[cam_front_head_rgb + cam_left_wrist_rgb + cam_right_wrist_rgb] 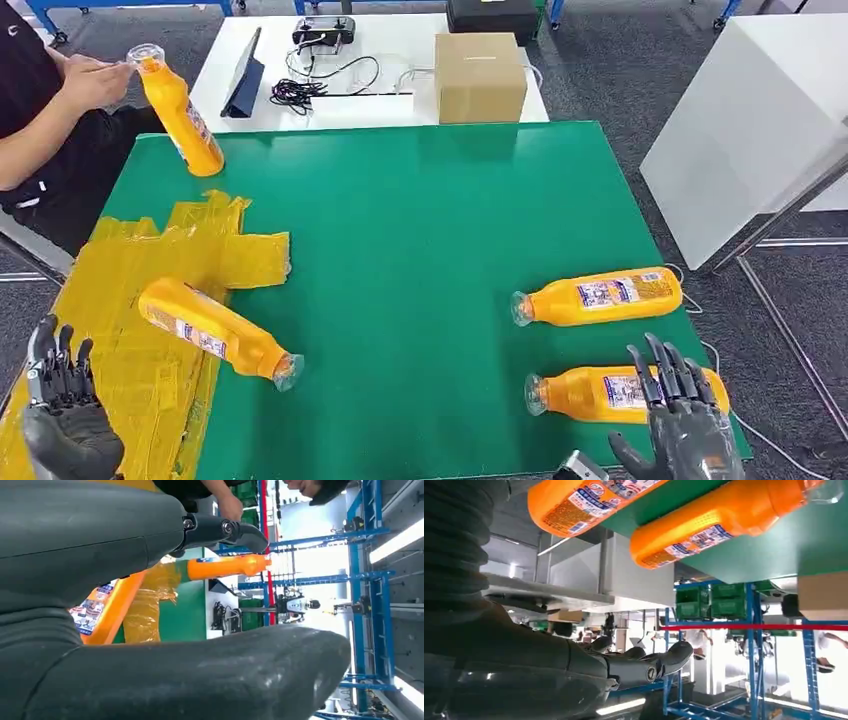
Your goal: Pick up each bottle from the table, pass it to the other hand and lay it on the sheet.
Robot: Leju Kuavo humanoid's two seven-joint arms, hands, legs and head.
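Two orange bottles lie on their sides at the lower right of the head view, caps pointing left: the nearer bottle [600, 392] close to the table's front edge and the farther bottle [600, 297] just beyond it, the two apart. A third bottle [215, 330] already lies at the lower left, its body on the crumpled yellow sheet [130, 290] and its cap end on the bare green table [420, 220]. A fourth bottle [180, 110] stands at the upper left corner of the table, a person's hand [95, 80] near it.

The right hand [680, 420] hovers at the nearer bottle's base end, fingers [665, 372] spread and overlapping it in the picture; it grips nothing, and whether it touches the bottle I cannot tell. The left hand [65, 415] waits at the lower left over the sheet's edge, fingers apart and empty.

The step in hand looks like the pick-up of the nearer bottle by the right hand. The next move calls for bringing the fingers down around the bottle's body and closing firmly, since a round bottle may roll, then carrying it toward the left hand for the handover.

At the top of the frame a white table [400, 60] carries a cardboard box [480, 75], cables and a tablet.
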